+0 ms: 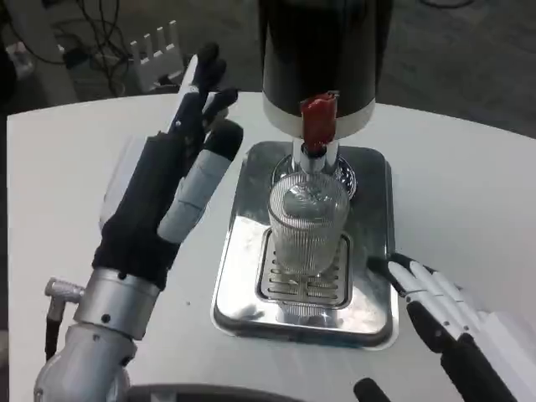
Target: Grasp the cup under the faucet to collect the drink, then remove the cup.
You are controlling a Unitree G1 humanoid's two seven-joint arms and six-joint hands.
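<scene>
Under faucet [316, 126], cup [306, 224], hands [172, 180] [448, 314] flanking apart

Left forearm [100, 322]: silver metal cylinder, smooth, with a short silver stub connector [60, 291] at its outer side and a thin dark cable below it. Left hand [167, 193]: palm side covered in black, white shell along one edge; fingers [197, 188] white segments with black tips and black pads. Right hand [444, 314]: white back, fingers [419, 280] white on top with black undersides and black tips.
</scene>
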